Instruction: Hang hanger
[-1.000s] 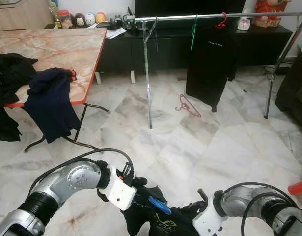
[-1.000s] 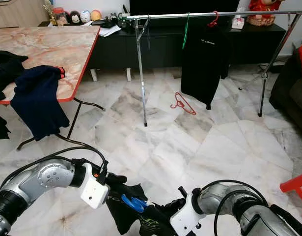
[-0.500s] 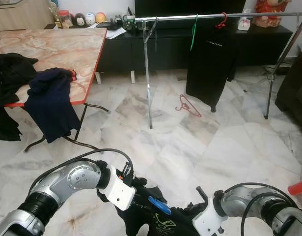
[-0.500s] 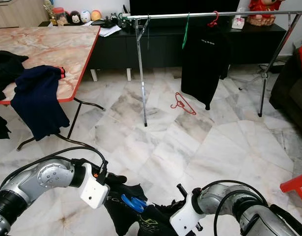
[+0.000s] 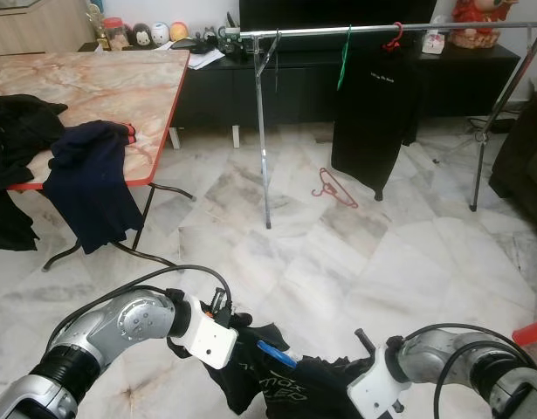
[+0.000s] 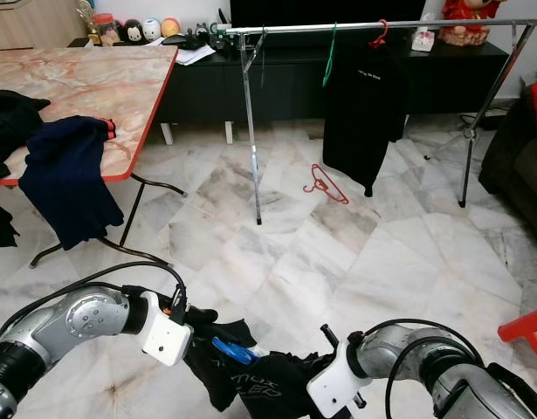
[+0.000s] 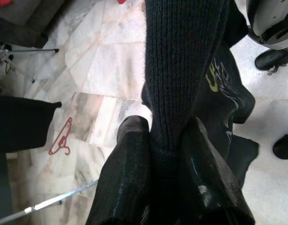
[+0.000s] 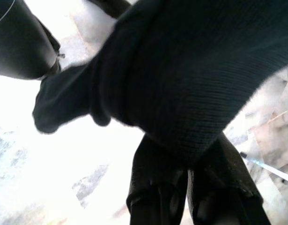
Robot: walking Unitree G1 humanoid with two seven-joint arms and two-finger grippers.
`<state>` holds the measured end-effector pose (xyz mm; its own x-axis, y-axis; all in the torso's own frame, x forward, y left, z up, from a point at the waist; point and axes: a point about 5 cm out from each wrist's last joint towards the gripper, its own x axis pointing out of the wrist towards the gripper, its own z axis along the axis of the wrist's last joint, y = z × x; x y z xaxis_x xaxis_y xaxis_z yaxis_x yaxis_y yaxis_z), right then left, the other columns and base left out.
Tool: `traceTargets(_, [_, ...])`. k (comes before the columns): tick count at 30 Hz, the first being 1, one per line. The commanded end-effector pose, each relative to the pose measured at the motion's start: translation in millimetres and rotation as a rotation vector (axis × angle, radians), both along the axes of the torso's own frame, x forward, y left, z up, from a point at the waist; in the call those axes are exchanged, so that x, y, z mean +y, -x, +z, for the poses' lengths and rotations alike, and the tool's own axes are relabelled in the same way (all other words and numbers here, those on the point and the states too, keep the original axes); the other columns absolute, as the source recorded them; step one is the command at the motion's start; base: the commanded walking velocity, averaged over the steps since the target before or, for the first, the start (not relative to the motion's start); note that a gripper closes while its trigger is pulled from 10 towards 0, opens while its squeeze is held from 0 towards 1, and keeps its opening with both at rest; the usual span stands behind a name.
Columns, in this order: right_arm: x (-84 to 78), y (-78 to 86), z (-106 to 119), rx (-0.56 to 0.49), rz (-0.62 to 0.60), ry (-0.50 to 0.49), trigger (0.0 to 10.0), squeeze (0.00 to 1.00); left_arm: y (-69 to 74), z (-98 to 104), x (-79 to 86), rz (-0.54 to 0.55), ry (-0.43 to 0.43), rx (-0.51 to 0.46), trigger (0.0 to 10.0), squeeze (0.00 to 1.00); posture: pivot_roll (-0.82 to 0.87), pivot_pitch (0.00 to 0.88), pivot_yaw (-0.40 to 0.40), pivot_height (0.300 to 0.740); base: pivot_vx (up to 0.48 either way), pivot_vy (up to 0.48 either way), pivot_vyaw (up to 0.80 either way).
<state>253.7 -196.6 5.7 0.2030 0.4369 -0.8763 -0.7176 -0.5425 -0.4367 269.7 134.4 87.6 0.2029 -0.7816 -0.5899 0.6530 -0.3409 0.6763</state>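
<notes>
Low in the left eye view, a black shirt (image 5: 290,388) with a blue hanger (image 5: 275,353) hangs between both arms, short of the rack (image 5: 338,31). Left wrist view: left gripper (image 7: 165,136) clamped on the shirt. Right wrist view: right gripper (image 8: 188,161) pinching it too.

Held black garment (image 5: 290,388): pale print, letters unreadable.
Black shirt (image 5: 375,113) on rail (image 5: 338,30): small white chest print was illegible.

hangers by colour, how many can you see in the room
red hanger: 2, one on the rail, one on the floor
green hanger: 1, on the rail
blue hanger: 1, in the black garment the robot holds
total: 4
</notes>
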Motion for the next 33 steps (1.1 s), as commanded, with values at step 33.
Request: traceTargets(33, [-30.2,-11.6,27.7,-0.028,-0.098,-0.009,0.0,0.0,-1.0,-28.0,47.9,0.31,-0.005,0.121,10.0,0.0,-0.06,0.013,0.003,0.74,0.0,0.0,0.0])
